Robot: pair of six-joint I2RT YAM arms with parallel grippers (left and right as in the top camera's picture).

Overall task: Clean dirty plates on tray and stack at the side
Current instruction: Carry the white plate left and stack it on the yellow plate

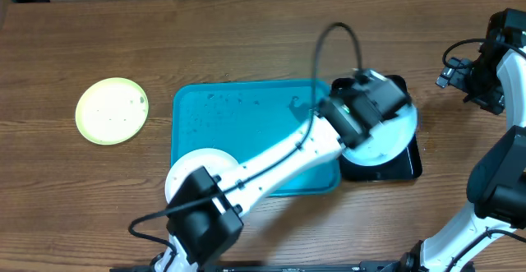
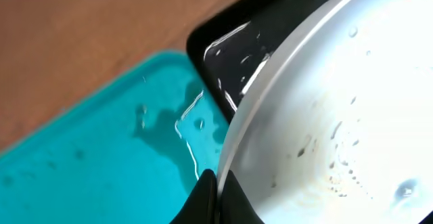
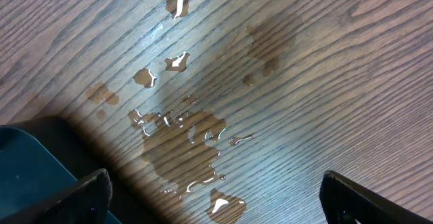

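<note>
L arm [image 1: 271, 161] reaches diagonally from near-left base across the large turquoise rectangular plastic tray [image 1: 246, 116]. The left gripper [image 2: 211, 187] pinches the rim of a pale blue round plastic plate [image 2: 338, 116] over a black tray [image 2: 230, 48], right of the turquoise one. The right gripper [image 3: 216, 207] is spread wide above wet wood table [image 3: 304, 82]. White plate [image 1: 191, 163] is half hidden under the arm at the tray's near-left corner. Yellow-green plate [image 1: 111, 110] lies flat, left of the tray. Tray's long axis runs left-right.

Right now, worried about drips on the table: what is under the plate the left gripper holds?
The black tray, wet, lies beneath the light blue plate; the plate and left gripper cover most of its floor.
</note>
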